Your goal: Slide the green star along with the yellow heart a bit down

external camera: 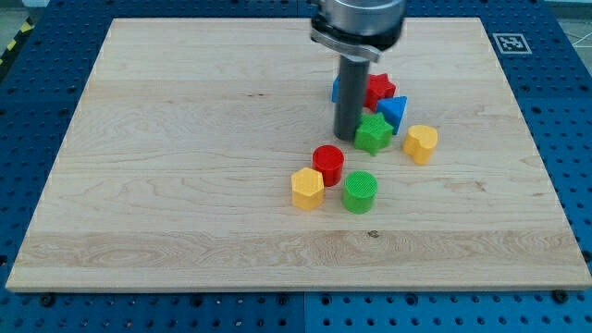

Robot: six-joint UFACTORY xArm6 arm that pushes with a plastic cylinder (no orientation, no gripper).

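Observation:
The green star (374, 133) lies right of the board's middle. The yellow heart (421, 143) lies just to its right, a small gap between them. My tip (346, 139) stands on the board right against the green star's left side. The rod rises from there to the view's top and hides part of a blue block (337, 90) behind it.
A red star (378, 90) and a blue triangle (393, 112) sit just above the green star. A red cylinder (327, 164), a yellow hexagon (307, 188) and a green cylinder (360, 191) cluster below and left of my tip. The wooden board (185, 139) lies on a blue perforated table.

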